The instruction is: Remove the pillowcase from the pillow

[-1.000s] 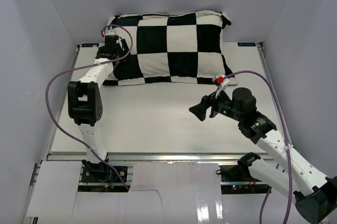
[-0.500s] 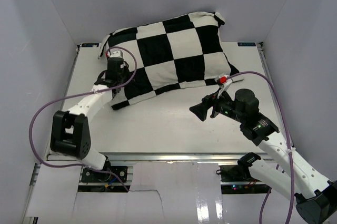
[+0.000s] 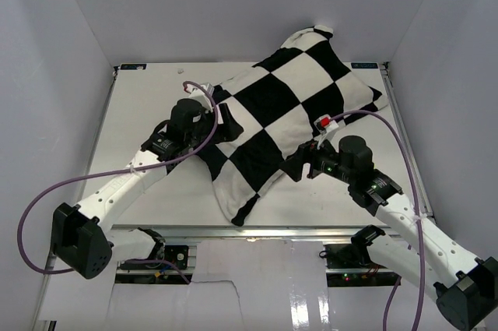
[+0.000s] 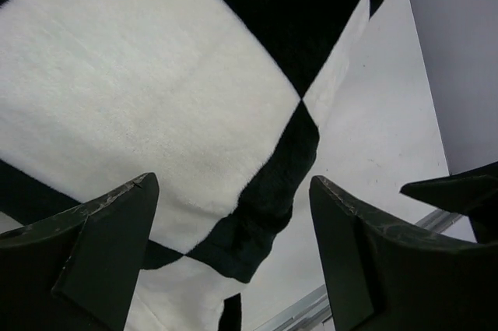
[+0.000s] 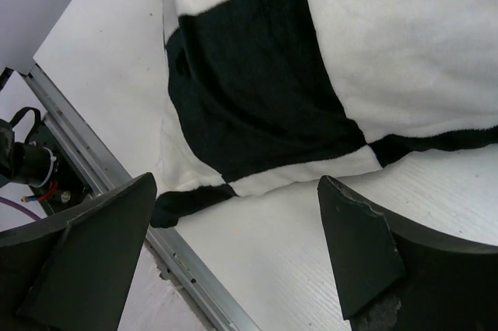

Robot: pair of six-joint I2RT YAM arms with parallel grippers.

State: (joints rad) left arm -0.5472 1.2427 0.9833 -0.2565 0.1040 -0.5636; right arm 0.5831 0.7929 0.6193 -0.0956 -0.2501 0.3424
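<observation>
The black-and-white checked pillowcase (image 3: pixel 288 113) lies slantwise across the table, one corner at the back right and one near the front rail. The pillow is hidden inside it. My left gripper (image 3: pixel 220 125) is at the cover's left edge and stands open; in the left wrist view (image 4: pixel 232 181) the cloth (image 4: pixel 156 97) fills the space beyond the fingers and nothing is pinched. My right gripper (image 3: pixel 296 166) is open at the cover's right edge. The right wrist view (image 5: pixel 237 181) shows bare table between the fingers, the cover's (image 5: pixel 327 58) lower corner just beyond them.
The white table (image 3: pixel 148 97) is boxed in by grey walls on three sides. A metal rail (image 5: pixel 194 284) runs along its front edge. Purple cables (image 3: pixel 39 198) loop beside both arms. The right gripper's dark tip (image 4: pixel 459 191) shows in the left wrist view.
The covered pillow has been dragged from the back wall toward the front and turned slantwise. My left arm swung forward with it and its jaws now stand open. The right arm has barely shifted.
</observation>
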